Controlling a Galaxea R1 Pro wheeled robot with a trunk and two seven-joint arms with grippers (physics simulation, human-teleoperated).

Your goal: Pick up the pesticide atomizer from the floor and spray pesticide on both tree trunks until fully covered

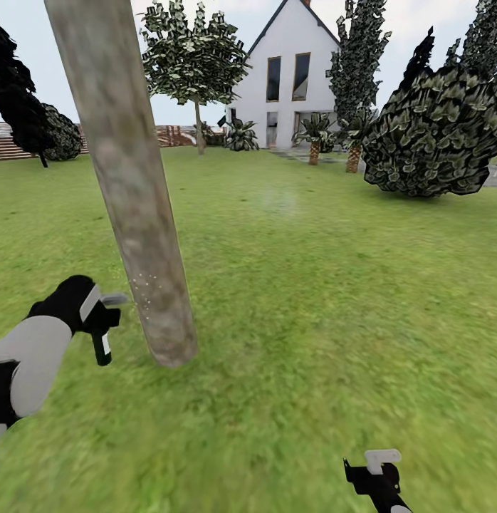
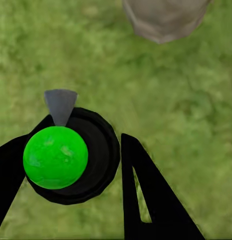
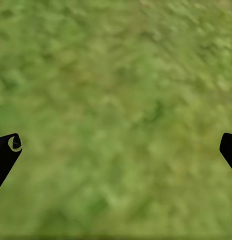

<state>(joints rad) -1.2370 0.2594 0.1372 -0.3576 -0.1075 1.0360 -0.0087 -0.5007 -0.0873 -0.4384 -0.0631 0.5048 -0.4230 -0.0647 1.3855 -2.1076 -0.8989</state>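
A thick, pale mottled tree trunk point(image 1: 134, 199) leans up from the grass point(image 1: 291, 299) right in front of me. My left gripper point(image 1: 100, 326) is just left of its base, shut on the pesticide atomizer point(image 1: 99, 303). The atomizer's grey nozzle point(image 1: 114, 299) points at the trunk, a short gap away. Fine white specks point(image 1: 145, 288) dot the bark there. In the left wrist view the atomizer point(image 2: 98, 155) shows a black round body and green top between the black fingers point(image 2: 140, 195), and the trunk base point(image 2: 163, 20) lies beyond. My right gripper point(image 1: 377, 474) hangs open over grass point(image 3: 118, 100). A second tree point(image 1: 195, 64) stands far back.
A white house point(image 1: 291, 78) stands at the far end of the lawn, with a large dark bush point(image 1: 441, 135) at the right and small palm-like plants point(image 1: 316, 135) near it. A wooden fence point(image 1: 13, 142) runs along the far left. Open grass lies right of the trunk.
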